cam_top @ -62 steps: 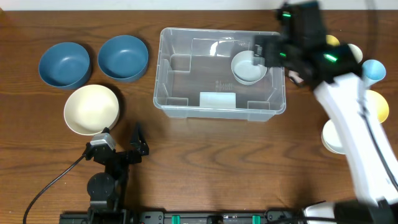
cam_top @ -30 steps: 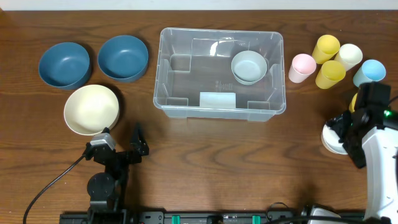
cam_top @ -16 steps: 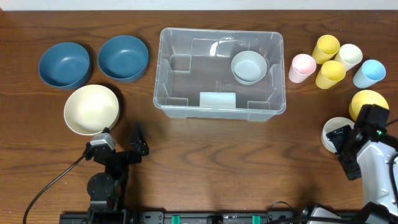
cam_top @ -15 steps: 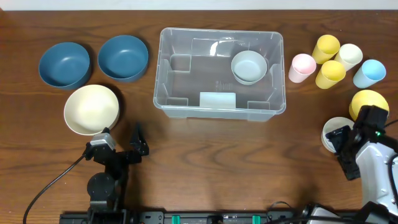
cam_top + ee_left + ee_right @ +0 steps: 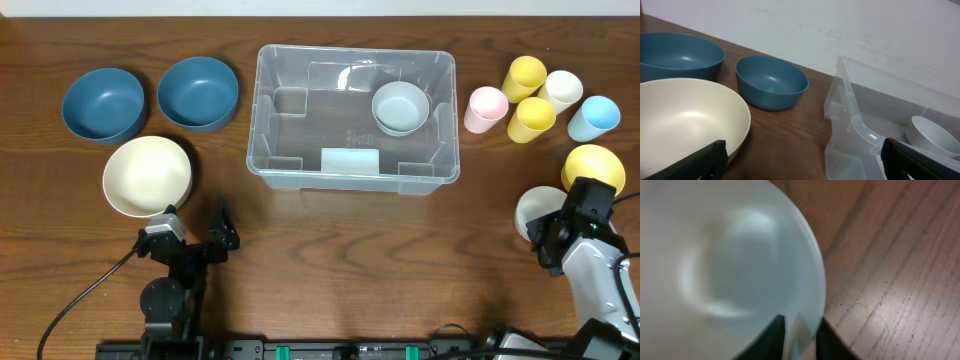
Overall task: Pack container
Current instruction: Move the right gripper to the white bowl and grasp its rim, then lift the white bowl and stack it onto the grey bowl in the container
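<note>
White bowl clamped at its rim by right gripper; left gripper spread open near container.

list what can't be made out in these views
- Right wrist: whether the right tool grips the white bowl; fingertips visible at bottom edge, bowl blurred.
- Overhead: part of the bowl, hidden by the right arm.
- Left wrist: most of the container, cut off by right and bottom edges.

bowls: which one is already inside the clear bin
The pale grey bowl, inside the container near its right wall. The two blue bowls and the cream bowl sit outside on its left, the white bowl and yellow bowl on its right.
</note>
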Tool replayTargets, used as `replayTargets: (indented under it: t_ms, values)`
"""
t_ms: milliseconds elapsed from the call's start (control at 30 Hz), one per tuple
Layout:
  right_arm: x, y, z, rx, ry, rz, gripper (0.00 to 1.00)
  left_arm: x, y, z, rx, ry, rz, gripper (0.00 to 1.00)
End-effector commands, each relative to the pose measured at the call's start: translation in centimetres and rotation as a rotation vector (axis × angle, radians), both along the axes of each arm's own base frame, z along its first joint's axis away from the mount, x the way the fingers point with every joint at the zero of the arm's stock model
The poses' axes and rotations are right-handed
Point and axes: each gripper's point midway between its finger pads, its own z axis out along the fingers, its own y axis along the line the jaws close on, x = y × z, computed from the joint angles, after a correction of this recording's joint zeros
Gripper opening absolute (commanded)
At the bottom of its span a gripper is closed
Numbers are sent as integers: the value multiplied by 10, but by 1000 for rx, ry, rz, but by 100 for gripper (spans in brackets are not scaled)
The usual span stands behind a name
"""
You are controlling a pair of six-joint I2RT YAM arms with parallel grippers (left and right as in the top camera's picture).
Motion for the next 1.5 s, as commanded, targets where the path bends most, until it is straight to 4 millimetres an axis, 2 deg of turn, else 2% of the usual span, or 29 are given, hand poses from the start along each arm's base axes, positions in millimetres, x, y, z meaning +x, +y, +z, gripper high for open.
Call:
replayTargets:
  t_ms: [0,133,333,467,567,633,767,833,867,933,1000,1067,1167,1367,1467]
  values:
    - [-6,-1,-3,-5,11,-3,1,-1,5,-17,22,50,25,98]
    - [-4,0,-3,-7,15,31,1,-1,5,-17,22,50,25,98]
    - [16,17,0,47,-45,236,1,-1,5,-17,22,50,25,98]
    - [33,31,22,96,-142,324,1,-1,5,-17,22,50,25,98]
    - [44,34,58,83,-207,371,1,-1,5,-17,22,50,26,98]
    - [48,32,92,42,-241,402,1,-1,5,-17,22,50,25,98]
    - [52,32,171,-67,-338,482,1,-1,5,-17,22,50,25,98]
    - [61,48,215,-89,-451,603,1,-1,5,-17,22,50,26,98]
    - [67,62,236,-86,-525,688,1,-1,5,-17,22,50,25,98]
    - [76,84,268,-81,-626,801,1,-1,5,-17,22,50,25,98]
    - [84,99,284,-84,-659,868,1,-1,5,-17,22,50,25,98]
    - [93,117,290,-70,-670,939,1,-1,5,-17,22,50,26,98]
    - [112,148,285,-35,-662,1045,1,-1,5,-17,22,50,26,98]
    - [161,206,248,-27,-587,1193,1,-1,5,-17,22,50,25,98]
    - [181,227,236,-39,-559,1234,1,-1,5,-17,22,50,25,98]
